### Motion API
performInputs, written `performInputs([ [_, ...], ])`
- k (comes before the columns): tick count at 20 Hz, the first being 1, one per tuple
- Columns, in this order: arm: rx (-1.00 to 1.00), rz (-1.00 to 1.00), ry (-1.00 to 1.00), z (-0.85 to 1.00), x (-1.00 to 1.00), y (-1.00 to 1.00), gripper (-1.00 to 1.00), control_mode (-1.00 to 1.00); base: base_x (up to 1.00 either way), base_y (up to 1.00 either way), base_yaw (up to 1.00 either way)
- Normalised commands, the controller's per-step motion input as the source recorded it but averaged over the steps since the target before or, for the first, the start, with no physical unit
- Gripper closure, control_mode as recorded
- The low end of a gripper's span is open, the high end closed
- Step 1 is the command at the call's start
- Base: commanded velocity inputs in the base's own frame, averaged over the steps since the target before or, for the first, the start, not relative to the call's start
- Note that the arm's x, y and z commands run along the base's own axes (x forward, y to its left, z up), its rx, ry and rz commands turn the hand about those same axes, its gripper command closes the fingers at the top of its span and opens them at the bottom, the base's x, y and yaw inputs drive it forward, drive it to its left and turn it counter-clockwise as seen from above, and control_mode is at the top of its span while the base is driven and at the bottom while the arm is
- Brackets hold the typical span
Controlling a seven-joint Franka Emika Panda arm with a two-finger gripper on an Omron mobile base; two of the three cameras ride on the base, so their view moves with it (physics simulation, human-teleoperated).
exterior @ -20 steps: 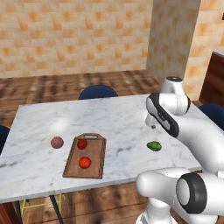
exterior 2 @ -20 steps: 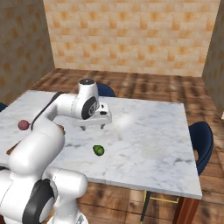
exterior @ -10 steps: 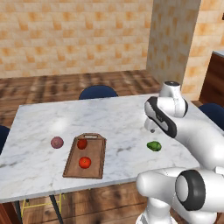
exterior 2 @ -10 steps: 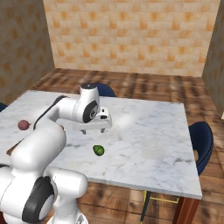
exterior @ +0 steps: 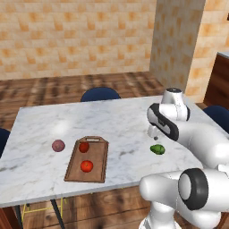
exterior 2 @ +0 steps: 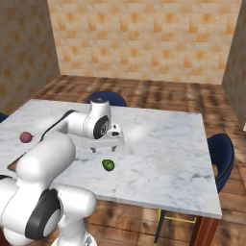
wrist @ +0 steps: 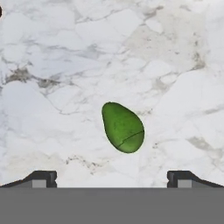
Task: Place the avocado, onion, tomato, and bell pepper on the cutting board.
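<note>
Closest to the base, the white two-finger gripper (exterior 2: 106, 147) is hanging over the white marble table (exterior: 120, 120) with its jaws spread wide apart, nothing sitting between them. In the hand view the two dark fingertips (wrist: 40, 178) are poking up at the bottom corners, and the small glossy green lumpy avocado (wrist: 123, 127) is lying on bare marble just above the gap between them, narrow end pointing toward 11 o'clock. No contact, the fingers are clear of it.

From the right base view the avocado (exterior 2: 108, 165) is sitting just at 6 o'clock from the gripper, near the table's front edge. From the left base view it (exterior: 157, 149) is lying well off to the 3 o'clock side of the brown rectangular wooden cutting board (exterior: 99, 163), which is resting near the front edge with its handle cutout at the far short end.

Two shiny red balls are sitting on the board: one (exterior: 86, 166) around the middle, the other (exterior: 83, 146) up by the handle end. The dull purplish-mauve onion (exterior: 58, 145) is resting on the marble just beside the board, at its 9 o'clock side, apart from it.

Further back, a dark blue chair (exterior: 100, 94) is tucked at the table's far side, another (exterior 2: 220, 156) at its right side.
</note>
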Motion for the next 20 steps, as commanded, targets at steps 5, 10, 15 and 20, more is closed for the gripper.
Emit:
performInputs([
  [5,0.00,0.00,0.02,-0.20,0.03,-0.07,-1.00,-1.00,0.00,0.00,0.00],
  [10,0.00,0.00,0.03,-0.25,0.05,-0.01,-1.00,-1.00,0.00,0.00,0.00],
  [15,0.00,0.00,0.04,-0.25,0.08,0.00,-1.00,-1.00,0.00,0.00,0.00],
  [20,0.00,0.00,0.03,-0.24,0.09,0.00,-1.00,-1.00,0.00,0.00,0.00],
])
